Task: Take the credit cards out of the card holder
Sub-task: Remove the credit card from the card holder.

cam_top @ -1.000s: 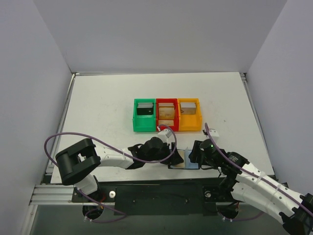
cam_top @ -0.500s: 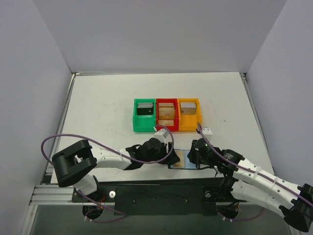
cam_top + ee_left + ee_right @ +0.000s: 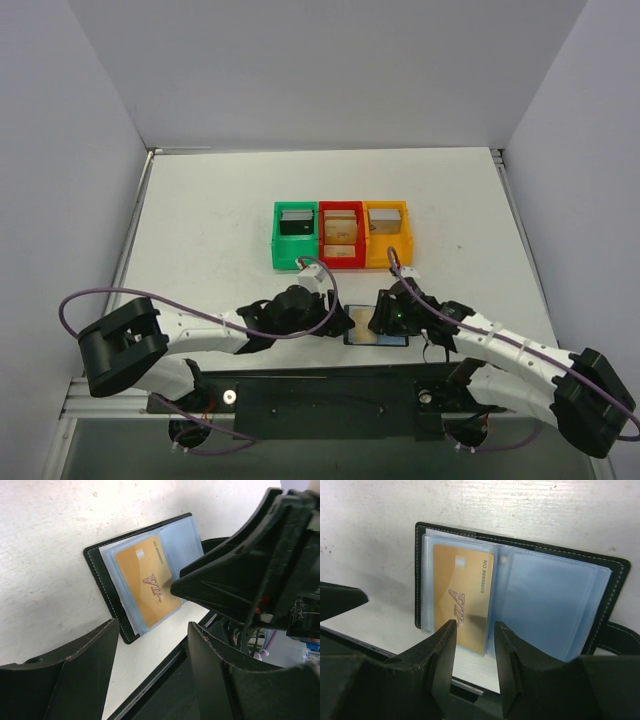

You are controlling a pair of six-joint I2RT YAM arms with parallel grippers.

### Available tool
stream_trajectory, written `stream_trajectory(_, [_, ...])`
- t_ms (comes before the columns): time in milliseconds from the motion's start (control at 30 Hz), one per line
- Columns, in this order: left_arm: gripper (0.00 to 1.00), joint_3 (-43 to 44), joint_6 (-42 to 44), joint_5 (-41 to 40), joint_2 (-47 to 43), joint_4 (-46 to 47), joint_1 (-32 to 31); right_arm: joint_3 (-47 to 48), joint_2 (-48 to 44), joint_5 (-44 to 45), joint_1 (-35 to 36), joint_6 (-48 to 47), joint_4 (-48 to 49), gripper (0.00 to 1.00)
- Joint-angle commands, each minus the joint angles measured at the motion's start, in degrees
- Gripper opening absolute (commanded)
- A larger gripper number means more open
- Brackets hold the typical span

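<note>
Step in hand: drawing out the first card. The card holder [image 3: 550, 605] lies open and flat at the near edge of the worktop [image 3: 220, 220], with a gold card [image 3: 462, 595] seated in its left sleeve. The right gripper [image 3: 475, 630] is low over that card, fingers slightly apart and clamped on nothing. The left gripper [image 3: 152, 625] is just beside the holder, fingers wide and empty, so the next move likely calls for steadying the case and sliding the card free. Surface: white and faintly scuffed, with a green bin [image 3: 277, 240], red bin [image 3: 322, 235] and orange bin [image 3: 408, 240] in a row behind, and plain pale walls [image 3: 300, 70] all round.
</note>
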Motion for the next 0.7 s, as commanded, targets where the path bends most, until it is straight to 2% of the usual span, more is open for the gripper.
stream_trajectory(0, [0.67, -1.8, -0.2, -1.6, -4.0, 0.5, 0.7, 1.5, 4.9, -2.7, -0.5, 0.1, 3.9, 0.33])
stream_trajectory(467, [0.67, -2.8, 0.9, -0.9, -5.4, -0.1, 2.6, -2.6, 6.3, -5.3, -0.6, 7.1, 14.3, 0.36])
stream_trajectory(667, [0.66, -1.7, 1.3, -0.4, -4.9, 0.2, 2.9, -2.8, 6.8, -4.8, -0.6, 7.2, 14.1, 0.36])
